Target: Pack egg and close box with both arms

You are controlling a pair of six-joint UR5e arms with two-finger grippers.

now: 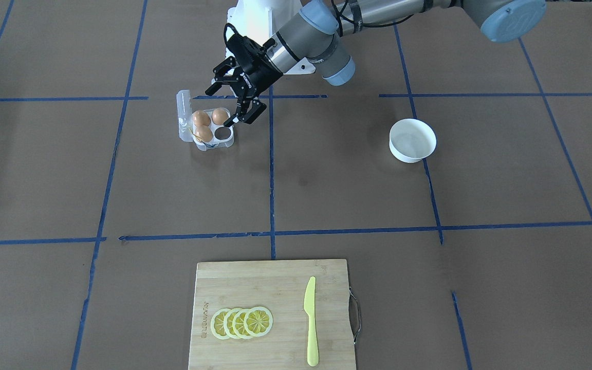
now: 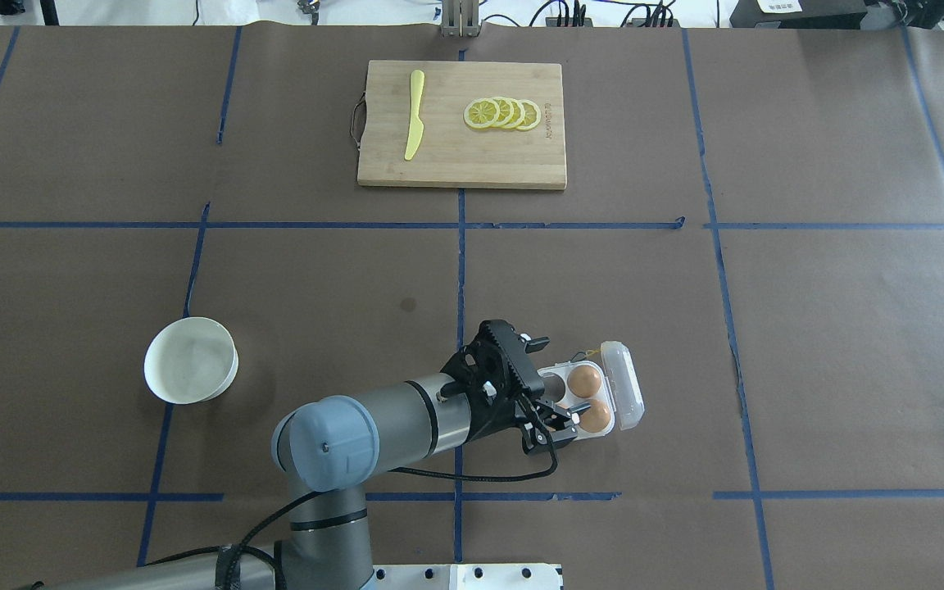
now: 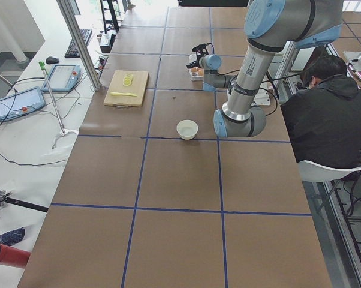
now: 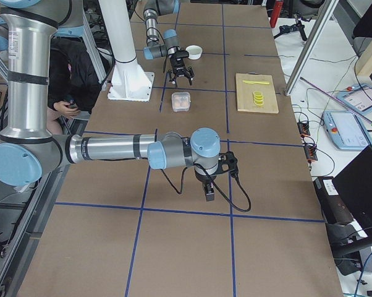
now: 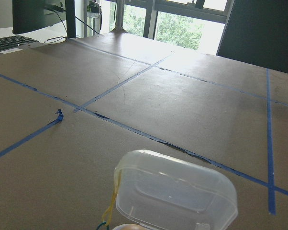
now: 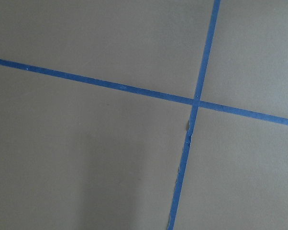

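The clear box (image 1: 213,134) stands with its lid (image 1: 184,113) open and upright. It holds three brown eggs (image 1: 201,117) that look alike, and the fourth cell (image 1: 222,133) is empty. My left gripper (image 1: 223,104) hangs just above the box, on the robot's side of it, open and empty. In the overhead view the left gripper (image 2: 557,378) covers part of the box (image 2: 613,393) and two eggs (image 2: 584,379) show. The left wrist view shows the lid (image 5: 177,191) close below. My right gripper (image 4: 209,189) shows only in the exterior right view, far from the box; it is empty, but I cannot tell whether it is open or closed.
An empty white bowl (image 1: 412,140) sits on the robot's left side. A wooden cutting board (image 1: 244,288) with lemon slices (image 1: 242,322) and a yellow knife (image 1: 311,321) lies at the table's far edge. A seated person (image 3: 327,114) is behind the robot.
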